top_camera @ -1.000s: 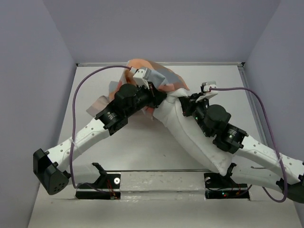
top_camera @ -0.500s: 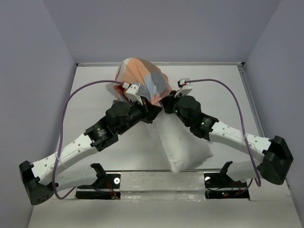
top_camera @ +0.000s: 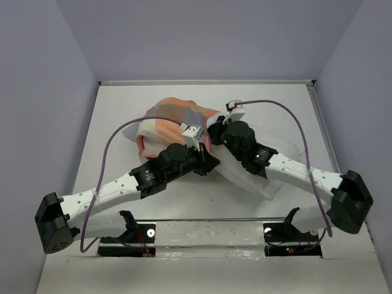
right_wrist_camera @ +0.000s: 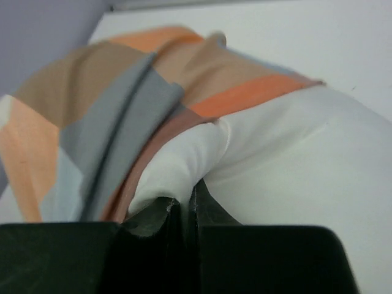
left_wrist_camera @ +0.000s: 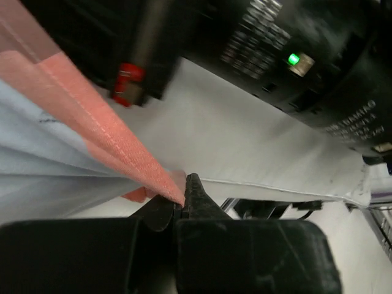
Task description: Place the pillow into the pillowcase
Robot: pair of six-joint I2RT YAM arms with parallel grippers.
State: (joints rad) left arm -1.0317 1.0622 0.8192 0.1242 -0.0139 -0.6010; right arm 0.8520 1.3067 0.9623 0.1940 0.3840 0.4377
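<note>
Left claw [left_wrist_camera: 184, 197] clamps the limp pillowcase [left_wrist_camera: 67, 128] by its hem, right claw [right_wrist_camera: 182, 205] nips the squashy pillow [right_wrist_camera: 294, 159] by a fold, both likely secure holds.

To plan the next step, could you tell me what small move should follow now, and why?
Probably the left claw should draw the pillowcase hem it pinches farther along the pillow, while the right claw holds its pinched fold: the case covers only one end, and much white pillow is bare.

Pillowcase [right_wrist_camera: 92, 116] = thin woven cloth, pillow [right_wrist_camera: 294, 159] = smooth matt wht fabric.
</note>
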